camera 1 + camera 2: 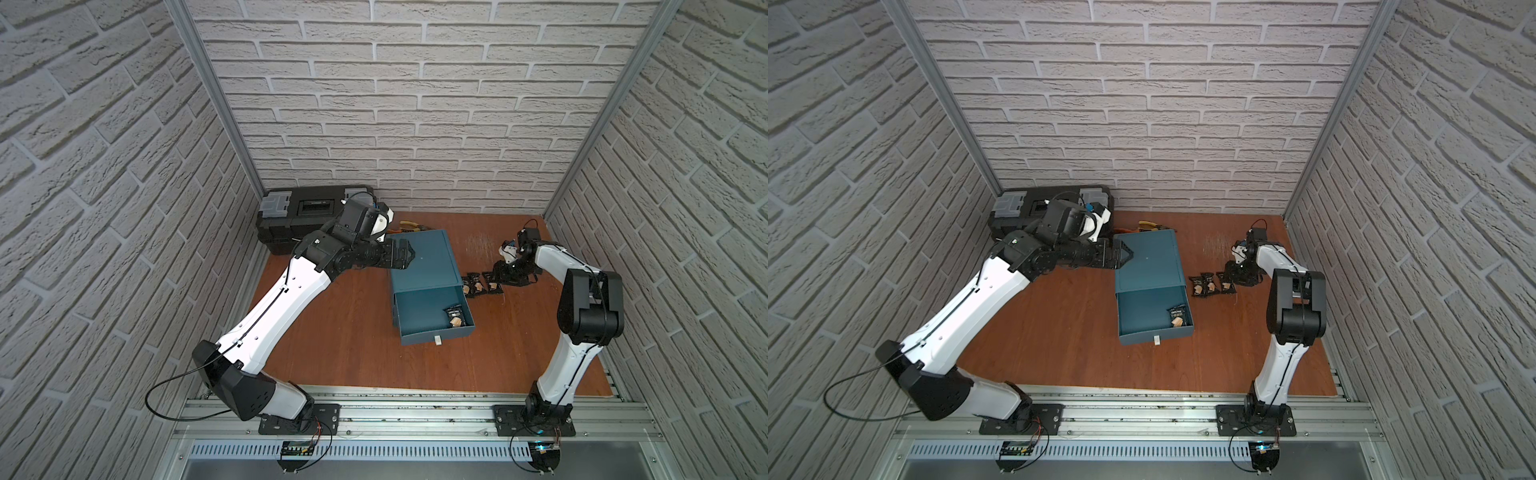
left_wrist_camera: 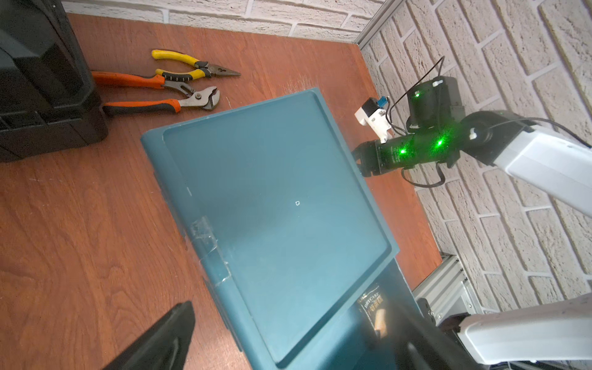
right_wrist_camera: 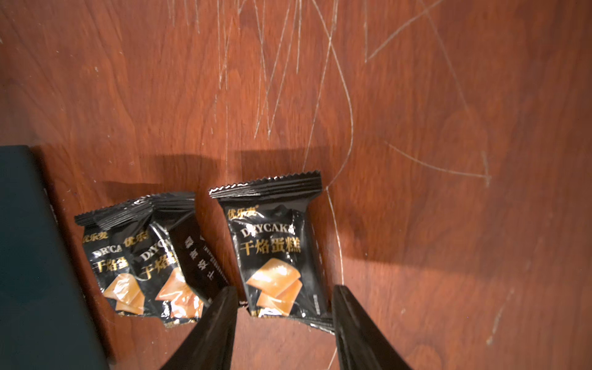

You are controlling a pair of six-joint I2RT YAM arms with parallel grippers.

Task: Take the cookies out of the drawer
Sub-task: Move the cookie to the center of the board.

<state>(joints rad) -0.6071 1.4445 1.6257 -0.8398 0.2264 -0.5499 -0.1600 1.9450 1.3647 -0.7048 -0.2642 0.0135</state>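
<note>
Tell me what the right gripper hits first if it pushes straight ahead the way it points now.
Probably the black cookie packet lying on the wooden table: the right gripper has its fingers open astride the packet's near end. Height above the packet is unclear.

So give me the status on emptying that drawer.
Done: three black cookie packets lie on the table beside the blue drawer box. In hand: nothing; the right gripper stands open around the outermost packet, apparently just set down. Left: one packet in the open drawer.
</note>
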